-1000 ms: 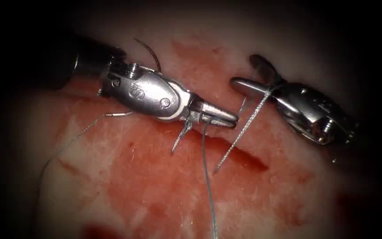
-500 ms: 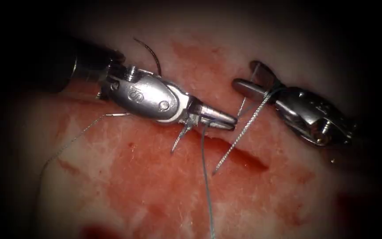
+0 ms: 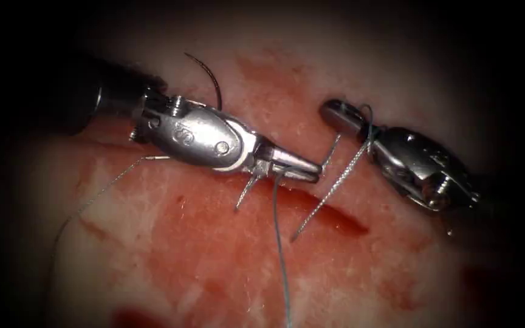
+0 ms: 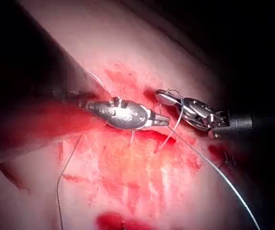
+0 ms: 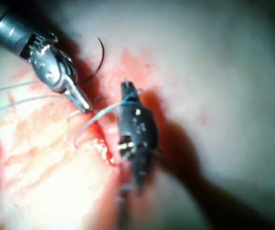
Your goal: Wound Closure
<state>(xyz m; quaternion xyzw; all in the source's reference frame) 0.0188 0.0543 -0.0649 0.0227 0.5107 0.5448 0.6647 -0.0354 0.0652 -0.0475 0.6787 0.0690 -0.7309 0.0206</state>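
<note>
Left tool (image 3: 302, 169) comes in from 10 o'clock, its jaws closed on the thread (image 3: 281, 243) just above the cut (image 3: 323, 209); a strand drops from the tips toward 6 o'clock across the tissue (image 3: 226, 267). Same grip seen in the left wrist view, left tool (image 4: 162, 120) with thread (image 4: 214, 167) trailing off.

Right tool (image 3: 344, 115) enters from 3 o'clock, jaws drawn together, with thread wound around them; a taut twisted strand runs from it toward 7 o'clock into the cut. Right wrist view: right tool (image 5: 128, 91) with a pale strand looped across it.

Needle (image 3: 209, 74) lies free on the tissue at 11 o'clock of the left tool's wrist, on the left side of the cut, partly hidden behind the tool body, held by neither tool; not clear whether its hidden end enters the tissue. Needle (image 5: 100, 60) also seen as a dark arc.

Short cut ends of thread (image 3: 247, 189) stick out beneath the left tool. Another thread strand sweeps away toward 8 o'clock. Red fluid (image 3: 135, 317) pools at 6 o'clock
</note>
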